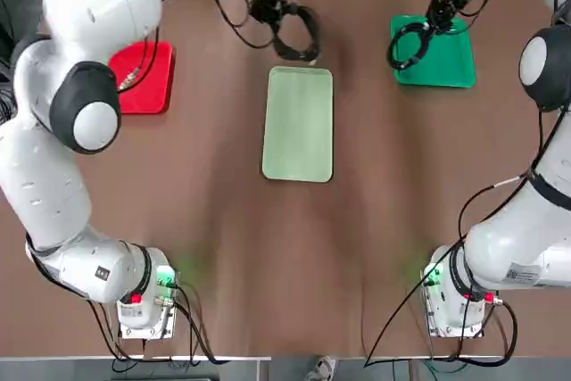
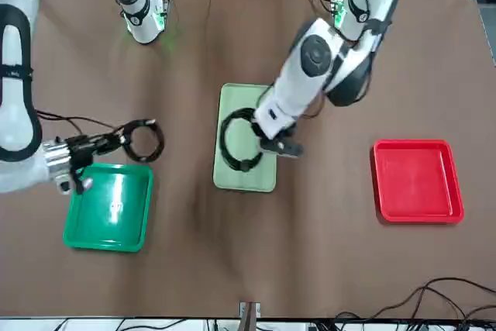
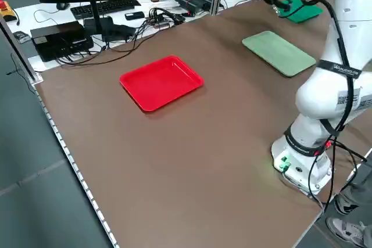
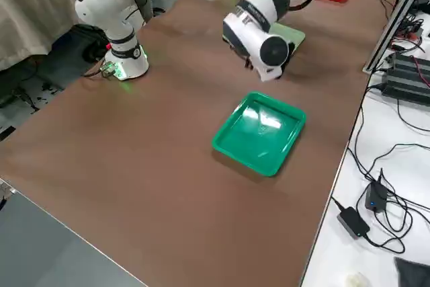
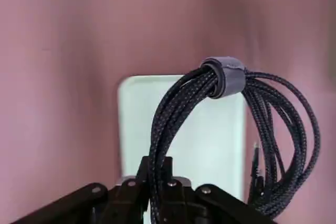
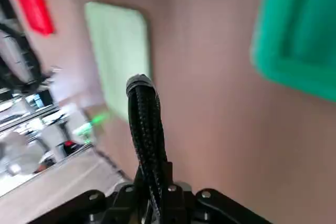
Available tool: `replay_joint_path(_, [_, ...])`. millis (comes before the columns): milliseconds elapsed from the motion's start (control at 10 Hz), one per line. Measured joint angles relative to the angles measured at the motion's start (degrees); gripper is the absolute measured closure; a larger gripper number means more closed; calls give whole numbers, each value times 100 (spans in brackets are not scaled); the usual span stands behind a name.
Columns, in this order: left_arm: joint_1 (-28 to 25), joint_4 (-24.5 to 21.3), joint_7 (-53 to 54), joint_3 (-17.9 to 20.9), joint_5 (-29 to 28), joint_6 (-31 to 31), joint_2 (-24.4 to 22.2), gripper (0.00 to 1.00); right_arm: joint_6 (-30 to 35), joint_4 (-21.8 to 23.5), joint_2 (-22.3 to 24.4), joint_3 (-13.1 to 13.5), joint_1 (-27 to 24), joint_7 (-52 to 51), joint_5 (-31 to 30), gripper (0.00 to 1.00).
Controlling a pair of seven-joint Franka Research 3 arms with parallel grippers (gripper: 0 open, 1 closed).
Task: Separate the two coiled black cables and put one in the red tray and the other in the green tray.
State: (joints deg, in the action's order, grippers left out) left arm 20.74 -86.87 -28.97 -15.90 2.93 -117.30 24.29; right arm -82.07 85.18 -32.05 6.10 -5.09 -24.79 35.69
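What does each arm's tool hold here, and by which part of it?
Each holds one coiled black cable by its loops. The left tool grips its cable opposite the grey strap, over the pale tray; the right tool carries its cable beside the green tray.

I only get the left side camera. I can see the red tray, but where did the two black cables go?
Observer: One black cable is held by the left hand, over the far end of the pale green tray.
Operator: And the other one?
Observer: The right hand holds the second cable right by the edge of the green tray.
Operator: Is anything inside the green tray yet?
Observer: No. The right side camera shows it bare, and neither cable is in a tray.
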Motion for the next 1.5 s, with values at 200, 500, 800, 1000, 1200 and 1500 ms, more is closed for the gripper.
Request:
replay_joint_path(200, [-1, -261, 77, 682, -55, 471, -249, 89, -761, -106, -268, -2, -60, -312, -593, 87])
replay_joint_path(500, [-113, -751, 342, 1730, -78, 470, -474, 89, -1555, -164, -774, 3, -345, -872, -673, 87])
replay_joint_path(800, [-898, -983, 975, 2043, -82, 415, -481, 89, -1718, -313, -967, -11, -406, -908, -672, 87])
replay_joint_path(1000, [-1103, -1057, 1609, 2548, -76, 368, -478, 89, -2039, -338, -1057, -21, -403, -911, -672, 81])
replay_joint_path(1200, [-1122, -1126, 2322, 3073, -32, 261, -450, 89, -2331, -352, -1082, -45, -393, -911, -672, 61])
replay_joint_path(1500, [-1507, -1381, 3781, 3510, 479, -310, -202, 89, -2358, -476, -1079, -43, -416, -975, -674, 14])
